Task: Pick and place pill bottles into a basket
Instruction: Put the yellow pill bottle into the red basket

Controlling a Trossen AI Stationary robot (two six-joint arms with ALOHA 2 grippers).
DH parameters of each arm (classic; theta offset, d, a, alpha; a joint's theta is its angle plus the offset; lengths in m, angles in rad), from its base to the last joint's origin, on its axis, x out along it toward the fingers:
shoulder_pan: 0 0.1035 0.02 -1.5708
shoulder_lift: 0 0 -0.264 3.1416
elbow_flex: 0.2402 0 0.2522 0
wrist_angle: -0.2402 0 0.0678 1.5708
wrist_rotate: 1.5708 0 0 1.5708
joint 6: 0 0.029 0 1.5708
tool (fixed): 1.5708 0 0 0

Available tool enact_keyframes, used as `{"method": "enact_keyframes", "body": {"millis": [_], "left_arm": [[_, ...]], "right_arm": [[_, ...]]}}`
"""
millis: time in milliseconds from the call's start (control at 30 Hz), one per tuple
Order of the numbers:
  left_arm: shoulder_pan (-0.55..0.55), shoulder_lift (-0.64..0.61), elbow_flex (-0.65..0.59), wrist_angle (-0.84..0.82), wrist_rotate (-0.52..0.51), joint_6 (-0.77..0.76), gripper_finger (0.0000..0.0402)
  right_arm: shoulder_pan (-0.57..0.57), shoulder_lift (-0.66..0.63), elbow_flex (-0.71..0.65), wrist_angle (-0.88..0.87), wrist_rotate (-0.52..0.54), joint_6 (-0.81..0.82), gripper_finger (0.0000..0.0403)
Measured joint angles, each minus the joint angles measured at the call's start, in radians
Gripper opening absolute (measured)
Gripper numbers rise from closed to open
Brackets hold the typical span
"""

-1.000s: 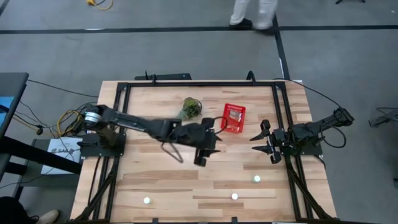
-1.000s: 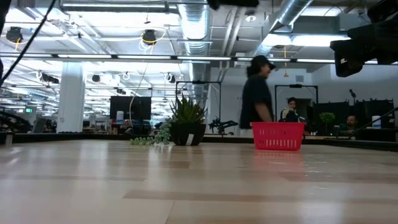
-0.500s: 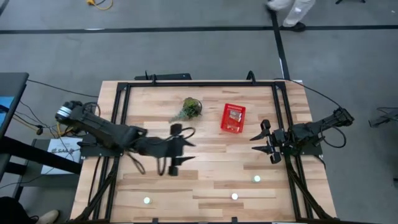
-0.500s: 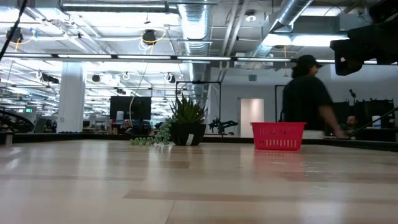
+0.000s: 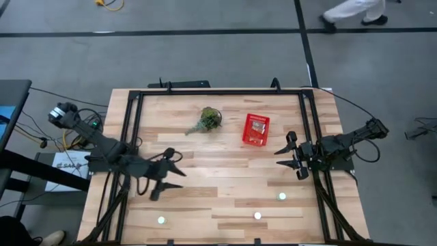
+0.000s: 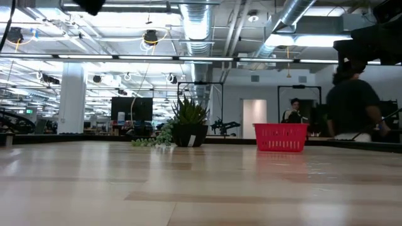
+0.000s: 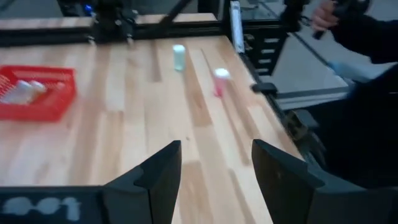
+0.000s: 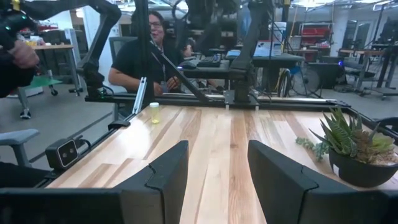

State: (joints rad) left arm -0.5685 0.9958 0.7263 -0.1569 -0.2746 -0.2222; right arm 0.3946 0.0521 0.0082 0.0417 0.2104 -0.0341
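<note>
Table [image 5: 225,191]: wide bare wood betw arms. L gripper [image 5: 166,175] low near L edge, fingers part open, empty. R gripper [image 5: 290,152] at R edge, also part open, empty. Red basket [image 5: 257,130] upper centre, beside plant [image 5: 209,118]; L wrist view shows white-capped bottles inside [image 7: 25,88], count unclear. Three pill bottles [image 5: 257,216] near front edge, mere dots from above. Low view: basket [image 6: 280,137] visible, contents hidden.

- Basket [image 5: 256,130]: bright red, gridded sides.
- Pill bottles [image 5: 257,126] inside: white caps.
- Tabletop [image 5: 225,184]: pale wood planks, black frame.
- Plant sprig [image 5: 208,119]: green.
- Both hands: dark.
</note>
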Motion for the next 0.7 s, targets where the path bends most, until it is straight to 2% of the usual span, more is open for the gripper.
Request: {"method": "enact_keyframes", "body": {"millis": [167,400,533,700], "left_arm": [[-0.106,-0.015,-0.049,-0.091,-0.054,-0.099,0.0185],[-0.258,0.017,-0.063,-0.271,-0.101,-0.326,0.0185],[-0.357,0.021,-0.063,-0.307,-0.134,-0.453,0.0185],[-0.47,0.023,-0.063,-0.303,-0.229,-0.598,0.0185]], "right_arm": [[0.0,0.0,0.0,0.0,0.0,0.0,0.0159],[0.0,0.0,0.0,0.0,0.0,0.006,0.0159],[0.0,0.0,0.0,0.001,0.001,0.008,0.0159],[0.0,0.0,0.0,0.002,0.005,0.008,0.0159]]}}
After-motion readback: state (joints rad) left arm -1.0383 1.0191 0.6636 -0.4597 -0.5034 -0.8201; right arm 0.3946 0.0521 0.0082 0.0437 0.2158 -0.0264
